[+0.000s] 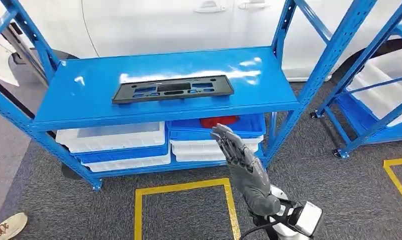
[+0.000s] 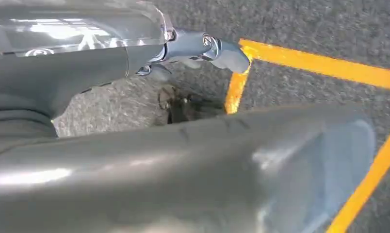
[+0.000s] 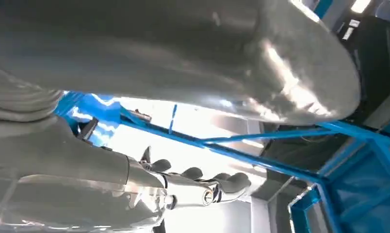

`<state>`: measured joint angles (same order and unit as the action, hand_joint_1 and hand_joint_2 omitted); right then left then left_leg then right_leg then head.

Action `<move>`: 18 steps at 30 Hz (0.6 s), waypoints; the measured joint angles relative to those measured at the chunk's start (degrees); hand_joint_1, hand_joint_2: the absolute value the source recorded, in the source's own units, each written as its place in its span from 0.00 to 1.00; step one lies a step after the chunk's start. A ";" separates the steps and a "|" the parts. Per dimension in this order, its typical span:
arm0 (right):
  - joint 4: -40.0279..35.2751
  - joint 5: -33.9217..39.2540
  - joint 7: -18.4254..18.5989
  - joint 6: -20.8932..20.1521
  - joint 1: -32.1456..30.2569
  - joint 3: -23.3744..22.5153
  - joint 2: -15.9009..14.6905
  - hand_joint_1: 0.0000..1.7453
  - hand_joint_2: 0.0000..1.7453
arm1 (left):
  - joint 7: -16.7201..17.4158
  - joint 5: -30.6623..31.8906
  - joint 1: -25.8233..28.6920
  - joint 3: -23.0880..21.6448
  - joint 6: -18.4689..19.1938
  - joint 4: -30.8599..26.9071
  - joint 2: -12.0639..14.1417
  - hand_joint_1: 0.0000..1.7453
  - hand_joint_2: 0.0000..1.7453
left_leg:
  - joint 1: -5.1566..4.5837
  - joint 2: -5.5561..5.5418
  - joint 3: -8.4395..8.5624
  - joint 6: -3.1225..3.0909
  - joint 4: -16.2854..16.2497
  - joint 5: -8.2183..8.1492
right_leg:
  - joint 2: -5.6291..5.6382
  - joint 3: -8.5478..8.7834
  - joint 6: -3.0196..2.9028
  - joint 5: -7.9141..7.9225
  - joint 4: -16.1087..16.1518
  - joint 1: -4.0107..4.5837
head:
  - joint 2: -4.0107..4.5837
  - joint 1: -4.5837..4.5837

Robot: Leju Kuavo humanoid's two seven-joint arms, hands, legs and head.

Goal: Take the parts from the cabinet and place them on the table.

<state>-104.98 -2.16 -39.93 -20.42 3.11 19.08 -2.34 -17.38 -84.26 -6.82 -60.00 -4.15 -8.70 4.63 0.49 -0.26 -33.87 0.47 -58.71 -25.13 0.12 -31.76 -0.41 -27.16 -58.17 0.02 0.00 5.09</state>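
The right hand, fingers spread and holding nothing, is just below the blue shelf and could bump its edge reaching for the black plate

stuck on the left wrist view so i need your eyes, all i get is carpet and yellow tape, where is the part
Observer: The black part lies flat on the blue shelf, top level.
Operator: is a hand on it yet
Observer: No. The right hand is raised in front of the shelf edge, below the part, holding nothing, fingers extended.
Operator: anything under that shelf
Observer: White bins and a blue bin with a red item inside sit on the lower level.
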 joint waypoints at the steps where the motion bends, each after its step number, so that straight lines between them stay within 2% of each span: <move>1: 0.17 0.09 0.00 -0.26 0.00 0.02 -0.02 0.00 0.00 | -0.07 0.00 0.08 0.00 0.02 0.00 0.00 0.00 0.00 | -0.13 -0.06 -0.10 -0.28 0.07 -0.09 | 0.00 0.00 0.32 -0.05 0.08 -0.07 | 0.00 0.00; 2: 0.39 0.13 0.00 -0.33 0.00 0.06 0.00 0.00 0.00 | -0.20 0.00 0.26 0.00 0.02 0.00 0.00 0.00 0.00 | -0.19 -0.08 -0.11 -0.57 0.15 -0.07 | -0.01 0.10 0.60 0.00 0.30 -0.15 | 0.00 0.00; 3: 0.55 0.11 0.00 -0.33 0.06 0.13 0.00 0.00 0.00 | -0.24 -0.02 0.34 0.00 0.04 0.00 0.00 0.00 0.00 | 0.41 -0.10 0.37 -1.04 0.86 0.17 | -0.07 0.18 1.00 -0.30 0.24 0.19 | 0.00 0.00; 4: 0.74 0.09 0.00 -0.30 0.06 0.15 -0.02 0.00 0.00 | -0.39 -0.02 0.37 0.00 0.15 0.00 -0.04 0.00 0.00 | 0.42 -0.09 0.76 -1.20 1.23 0.23 | -0.07 0.15 1.26 -0.82 -0.65 -0.10 | 0.00 -0.02; 5: 0.85 0.09 -0.07 -0.30 0.29 0.15 -0.02 0.00 0.00 | -0.42 -0.02 0.40 0.00 0.15 0.00 -0.04 0.00 0.00 | 0.46 0.01 0.97 -1.56 1.30 0.10 | -0.07 -1.32 1.43 -2.44 -3.45 -0.15 | 0.00 0.00; 7: 1.49 -0.11 -0.02 -0.20 0.35 0.20 -0.02 0.00 0.00 | -0.53 -0.04 0.37 0.00 0.17 0.00 -0.02 0.00 0.00 | 0.38 0.02 1.17 -1.89 1.30 -0.12 | -0.07 -6.35 1.79 -5.99 -12.43 -0.42 | 0.00 0.00; 8: 1.84 -0.26 -0.02 -0.17 0.32 0.20 -0.02 0.00 0.00 | -0.57 -0.04 0.42 0.00 0.17 0.02 0.02 0.00 0.00 | 0.37 0.01 1.21 -1.99 1.28 -0.32 | -0.08 -8.67 1.91 -6.99 -16.10 -0.48 | 0.00 0.00; 9: 2.32 -0.44 -0.02 -0.13 0.32 0.26 -0.02 0.00 0.00 | -0.59 -0.04 0.53 0.00 0.17 0.02 0.07 0.00 0.00 | 0.37 -0.05 1.38 -1.99 1.25 -0.50 | -0.08 -10.19 2.01 -6.61 -17.85 -0.60 | 0.00 0.00; 10: 2.57 -0.59 -0.02 -0.09 0.32 0.28 -0.02 0.00 0.00 | -0.59 -0.04 0.60 0.00 0.17 0.02 0.07 0.00 0.00 | 0.37 -0.11 1.60 -1.94 1.25 -0.64 | -0.08 -10.21 2.04 -5.31 -17.08 -0.71 | 0.00 0.00; 12: 2.93 -0.83 -0.02 0.18 0.41 0.33 -0.04 0.00 0.00 | -0.61 -0.04 0.69 0.00 0.17 0.02 0.04 0.00 0.00 | 0.37 -0.25 2.58 -1.70 1.22 -1.28 | -0.10 -6.56 1.79 1.18 -7.94 -0.82 | 0.00 0.00; 13: 3.06 -0.85 -0.02 0.35 0.47 0.35 -0.04 0.00 0.00 | -0.63 -0.04 0.69 0.00 0.20 0.00 0.04 0.00 0.00 | 0.37 -0.28 3.00 -1.48 1.22 -1.57 | -0.10 -4.53 1.48 3.69 -3.27 -0.78 | 0.00 0.00; 14: 3.23 -0.88 -0.02 0.66 0.60 0.39 -0.04 0.00 0.00 | -0.66 -0.04 0.66 0.00 0.20 0.02 0.04 0.00 0.00 | 0.26 -0.26 3.05 -1.23 1.18 -1.80 | -0.09 -3.77 1.23 3.41 -1.20 -0.68 | 0.00 -0.02; 15: 3.48 -0.85 -0.04 0.94 0.84 0.46 -0.04 0.00 0.00 | -0.70 -0.04 0.56 0.00 0.20 0.02 0.04 0.00 0.00 | -0.09 -0.31 2.97 -0.70 0.87 -2.28 | -0.10 -3.33 1.01 2.89 -0.28 -0.42 | 0.00 0.00; 17: 4.04 -0.77 -0.02 0.94 0.86 0.48 -0.02 0.00 0.00 | -0.76 -0.04 0.59 0.00 0.22 0.02 0.04 0.00 0.00 | 0.06 -0.20 3.06 -0.06 1.31 -2.54 | 0.05 -3.35 0.42 2.52 -0.38 -0.21 | 0.00 0.00; 18: 4.24 -0.72 -0.02 0.92 0.89 0.48 -0.02 0.00 0.00 | -0.79 -0.04 0.52 0.00 0.22 0.00 0.04 0.00 0.00 | -0.10 -0.17 3.36 0.30 1.31 -2.74 | 0.16 -3.09 0.17 2.52 -0.04 -0.47 | 0.00 0.00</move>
<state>-100.74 -2.88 -39.95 -19.50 4.00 19.56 -2.36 -18.16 -84.30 -6.30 -60.00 -3.93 -8.70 4.68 0.40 -0.42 -30.51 0.76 -57.40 -27.86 0.27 -34.86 -0.24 -24.64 -58.21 -0.45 0.00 5.09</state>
